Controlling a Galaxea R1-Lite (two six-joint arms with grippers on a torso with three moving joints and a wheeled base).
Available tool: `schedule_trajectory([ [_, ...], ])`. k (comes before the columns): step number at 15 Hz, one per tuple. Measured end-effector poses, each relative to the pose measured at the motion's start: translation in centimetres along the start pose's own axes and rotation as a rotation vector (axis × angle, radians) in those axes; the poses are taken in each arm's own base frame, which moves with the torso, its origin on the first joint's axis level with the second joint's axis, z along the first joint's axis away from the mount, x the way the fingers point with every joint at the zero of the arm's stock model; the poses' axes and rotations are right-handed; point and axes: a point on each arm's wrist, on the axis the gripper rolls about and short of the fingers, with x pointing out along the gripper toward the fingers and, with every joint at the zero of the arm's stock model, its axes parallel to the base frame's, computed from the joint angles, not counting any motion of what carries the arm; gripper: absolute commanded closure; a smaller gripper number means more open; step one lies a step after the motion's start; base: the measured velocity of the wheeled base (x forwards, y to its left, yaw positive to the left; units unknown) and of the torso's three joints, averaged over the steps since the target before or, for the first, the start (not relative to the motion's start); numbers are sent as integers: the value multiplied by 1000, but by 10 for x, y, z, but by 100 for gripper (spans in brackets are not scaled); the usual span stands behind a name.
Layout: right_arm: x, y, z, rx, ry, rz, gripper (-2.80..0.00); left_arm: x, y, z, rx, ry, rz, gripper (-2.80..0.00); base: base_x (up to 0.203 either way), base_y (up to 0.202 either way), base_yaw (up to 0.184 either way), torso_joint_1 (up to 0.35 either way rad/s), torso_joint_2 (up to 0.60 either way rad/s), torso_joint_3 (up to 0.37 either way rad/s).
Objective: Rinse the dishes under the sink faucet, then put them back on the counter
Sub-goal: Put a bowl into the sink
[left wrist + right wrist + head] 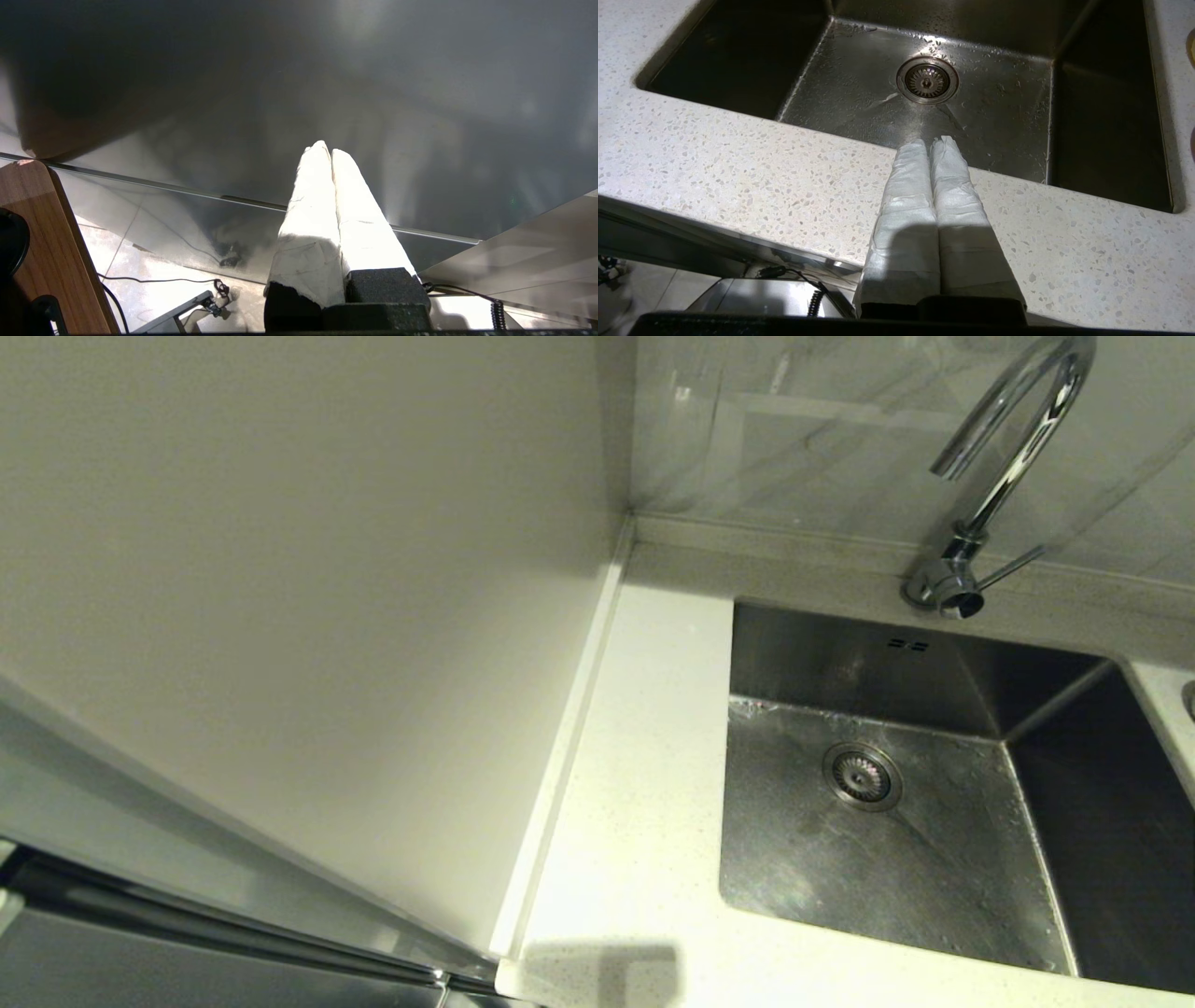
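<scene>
The chrome gooseneck faucet point(1004, 476) rises behind the steel sink point(934, 859), its thin lever point(1008, 567) angled right. A round drain strainer point(861, 776) sits in the wet basin. The speckled off-white counter point(635, 784) runs along the sink's left and front. No whole bowl shows; only a yellowish sliver point(1191, 46) and a pinkish sliver point(1192, 144) on the counter to the sink's right. My right gripper point(931, 140) is shut and empty, hovering over the counter's front edge, pointing at the drain point(927, 80). My left gripper point(327, 150) is shut and empty, low beside a grey cabinet face point(373, 84).
A tall pale cabinet side point(299, 616) walls off the counter's left. A glossy marbled backsplash point(822, 429) stands behind the faucet. Below the left gripper lie floor cables point(215, 284) and a wooden panel point(51, 242). Neither arm appears in the head view.
</scene>
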Motion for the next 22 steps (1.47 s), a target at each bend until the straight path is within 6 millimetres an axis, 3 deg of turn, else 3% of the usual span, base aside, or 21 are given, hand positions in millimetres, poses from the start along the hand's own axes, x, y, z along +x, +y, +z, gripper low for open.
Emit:
schedule_trajectory([
  [11,-1,0,2,-14,8,9,0,0,0,0,-1,0,0,0,0,0,0,0,0,0],
  [13,-5,1,20,-13,-14,34,0,0,0,0,-1,0,0,0,0,0,0,0,0,0],
  [17,-16,4,119,-12,-26,86,0,0,0,0,0,0,0,0,0,0,0,0,0,0],
  [20,4,7,222,-18,-62,96,0,0,0,0,0,0,0,0,0,0,0,0,0,0],
  [22,32,9,284,-25,-59,92,0,0,0,0,0,0,0,0,0,0,0,0,0,0],
])
